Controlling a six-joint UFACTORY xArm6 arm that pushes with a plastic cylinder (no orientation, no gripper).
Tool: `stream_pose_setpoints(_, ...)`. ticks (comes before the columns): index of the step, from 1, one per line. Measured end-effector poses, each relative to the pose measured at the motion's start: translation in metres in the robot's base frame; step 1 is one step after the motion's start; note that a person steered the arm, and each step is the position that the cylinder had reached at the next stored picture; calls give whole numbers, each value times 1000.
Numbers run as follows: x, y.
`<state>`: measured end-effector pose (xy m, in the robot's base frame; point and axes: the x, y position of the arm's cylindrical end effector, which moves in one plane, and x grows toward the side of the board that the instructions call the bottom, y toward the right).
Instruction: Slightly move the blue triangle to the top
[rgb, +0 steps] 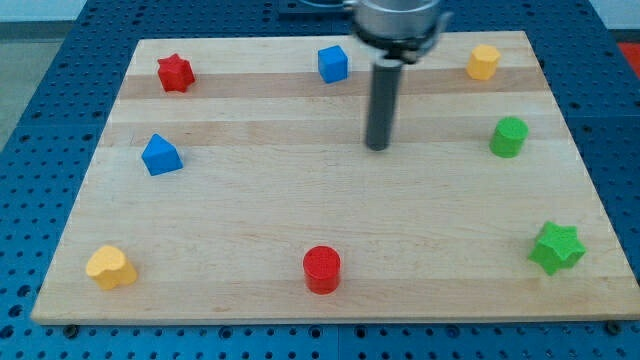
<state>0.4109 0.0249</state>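
The blue triangle lies on the wooden board at the view's left, a little above mid-height. My tip stands on the board right of centre, far to the right of the blue triangle and at about the same height. The rod rises from it to the arm's grey end at the view's top. A blue cube sits up and left of my tip, near the top edge.
A red star is at the top left, above the triangle. A yellow block is at the top right. A green cylinder and green star are at the right. A red cylinder and yellow heart are at the bottom.
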Motion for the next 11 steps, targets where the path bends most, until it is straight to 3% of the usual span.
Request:
stream_pose_setpoints(2, 37, -138)
stream_pose_setpoints(3, 50, -169)
stream_pose_setpoints(6, 64, -218)
stream_pose_setpoints(11, 13, -229)
